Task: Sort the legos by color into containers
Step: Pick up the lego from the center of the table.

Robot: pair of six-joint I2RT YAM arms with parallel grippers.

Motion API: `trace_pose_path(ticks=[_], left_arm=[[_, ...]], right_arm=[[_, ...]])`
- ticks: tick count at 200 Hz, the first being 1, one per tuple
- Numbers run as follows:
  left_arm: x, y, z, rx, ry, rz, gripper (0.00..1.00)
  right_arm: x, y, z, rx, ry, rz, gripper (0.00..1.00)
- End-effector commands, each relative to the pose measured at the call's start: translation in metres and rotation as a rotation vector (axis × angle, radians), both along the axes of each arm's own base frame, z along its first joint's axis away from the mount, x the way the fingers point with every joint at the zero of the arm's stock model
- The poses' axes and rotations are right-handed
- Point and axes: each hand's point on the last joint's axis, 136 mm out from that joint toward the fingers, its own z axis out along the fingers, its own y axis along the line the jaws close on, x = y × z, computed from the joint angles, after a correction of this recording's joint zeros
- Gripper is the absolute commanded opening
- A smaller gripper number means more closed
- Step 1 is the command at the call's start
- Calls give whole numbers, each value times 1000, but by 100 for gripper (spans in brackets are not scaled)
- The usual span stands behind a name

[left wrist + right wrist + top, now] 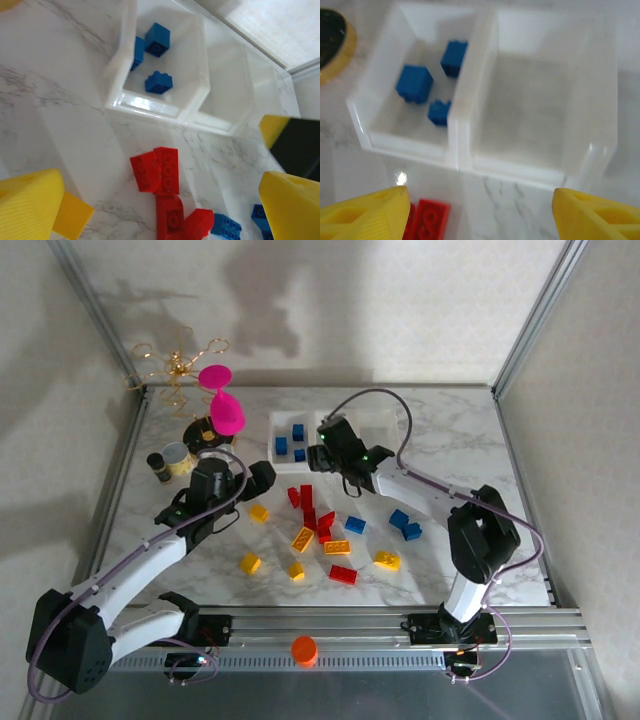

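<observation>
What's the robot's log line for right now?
right gripper: open by containers | left gripper: open | blue legos binned: three | loose legos: on table

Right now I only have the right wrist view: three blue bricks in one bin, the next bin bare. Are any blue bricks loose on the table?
Observer: Yes. From above, three blue bricks lie loose to the right of the red pile.
Operator: And where is the left pincer?
Observer: The left pincer is open over the table, left of the red pile and facing the bins.
</observation>
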Motion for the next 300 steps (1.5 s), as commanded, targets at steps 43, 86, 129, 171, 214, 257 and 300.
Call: trace_pose_path(ticks=[43, 86, 129, 171, 214, 257, 300], left_arm=[[-20, -21, -8, -28, -5, -52, 100], [-30, -25, -21, -48, 21, -52, 100], [-38, -32, -29, -56, 41, -57, 100], [-40, -33, -32, -60, 41, -49, 100], [-38, -32, -35, -55, 50, -29, 100], [-37, -28, -34, -45, 46, -9, 100], [-33, -30, -32, -42, 41, -8, 100]], right_arm=[[-60, -48, -49, 1, 197, -114, 78], [-94, -59, -87, 34, 328, -137, 80], [-122, -68, -103, -22, 372, -77, 79], [-141, -77, -114, -53, 404, -28, 78], [-137, -74, -124, -101, 410, 0, 76], [-128, -72, -132, -133, 402, -2, 75], [-106, -71, -130, -135, 375, -45, 71]])
